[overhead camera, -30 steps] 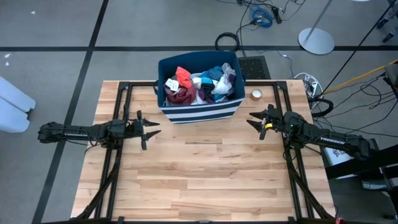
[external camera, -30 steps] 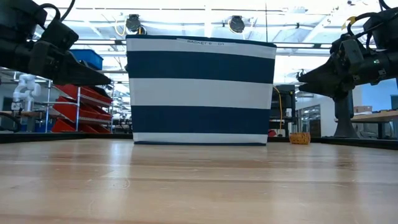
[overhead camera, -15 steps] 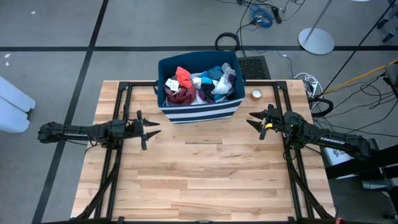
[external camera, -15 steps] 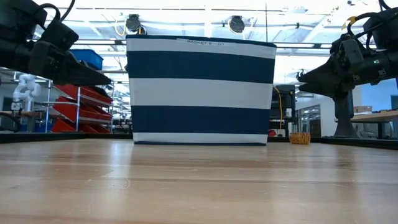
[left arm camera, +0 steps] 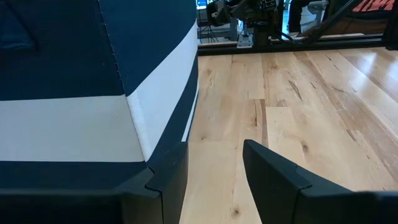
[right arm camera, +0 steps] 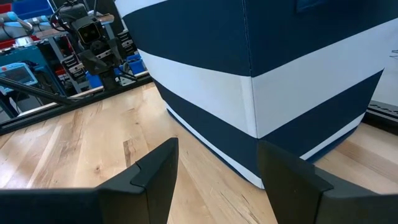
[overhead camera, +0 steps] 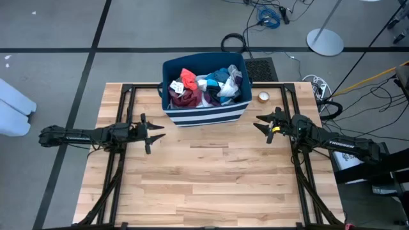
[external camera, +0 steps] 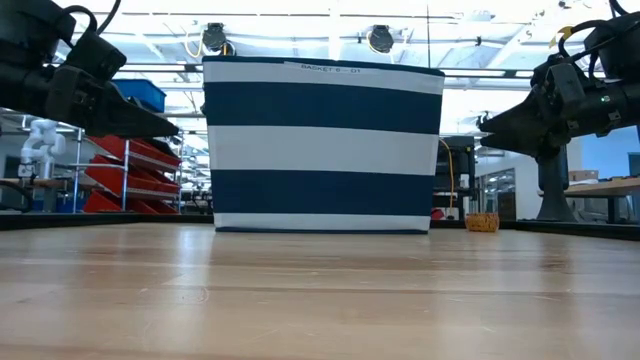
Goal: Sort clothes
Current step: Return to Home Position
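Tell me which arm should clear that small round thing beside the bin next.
Right, likely: the small round object lies right of the striped bin, close to the open right gripper; the left gripper sits beyond the bin.

Butcher-block table top [overhead camera: 211, 185] is set on a grey floor [overhead camera: 51, 25] crossed by dark tape lines [overhead camera: 99, 32]. Loose cables [overhead camera: 268, 14] and a white round stand base [overhead camera: 324, 42] are seen on the floor beyond the far edge. In the low view, racks of red bins [external camera: 125, 170] with a blue bin [external camera: 145, 95] above are seen at left, and round ceiling lamps [external camera: 380, 38] are hung overhead in a brightly lit hall.
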